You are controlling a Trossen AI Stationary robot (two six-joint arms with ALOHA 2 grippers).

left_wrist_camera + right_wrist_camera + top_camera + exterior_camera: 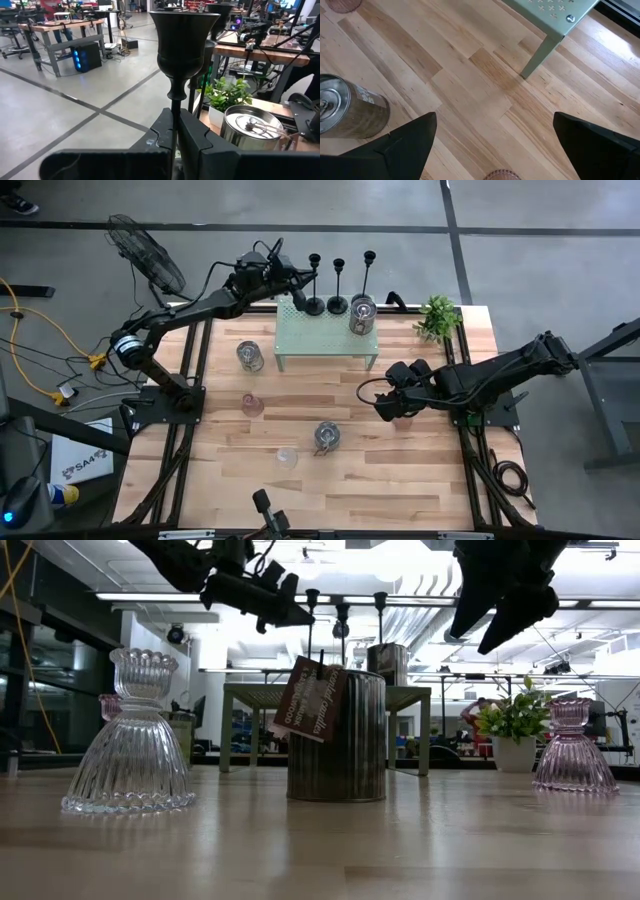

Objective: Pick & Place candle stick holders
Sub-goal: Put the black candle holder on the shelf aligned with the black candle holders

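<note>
Three black candlesticks (314,280) (338,284) (369,272) stand in a row at the far part of the pale green shelf (325,338). My left gripper (298,282) is at the leftmost one and shut on it; its cup (184,37) stands at the upper middle of the left wrist view. A silvery jar (362,314) stands on the shelf, and two more (250,357) (327,437) stand on the table. A pink cup (252,404) and a clear cup (287,457) stand on the table. My right gripper (392,406) hovers open above the table's right middle, with a pink cup (500,175) under it. My left gripper pinches the leftmost candlestick's thin stem (173,112) between its two fingers, a little below the cup. The fingers come level from the table's left, across the stem. The candlestick is upright; its base is hidden in the wrist view, so I cannot tell if it is lifted.
A small leafy plant (437,317) stands at the far right corner. The shelf's leg (540,55) shows ahead of my right gripper. Bare wood lies along the table's near edge (400,490). A fan (145,252) stands off the table's far left.
</note>
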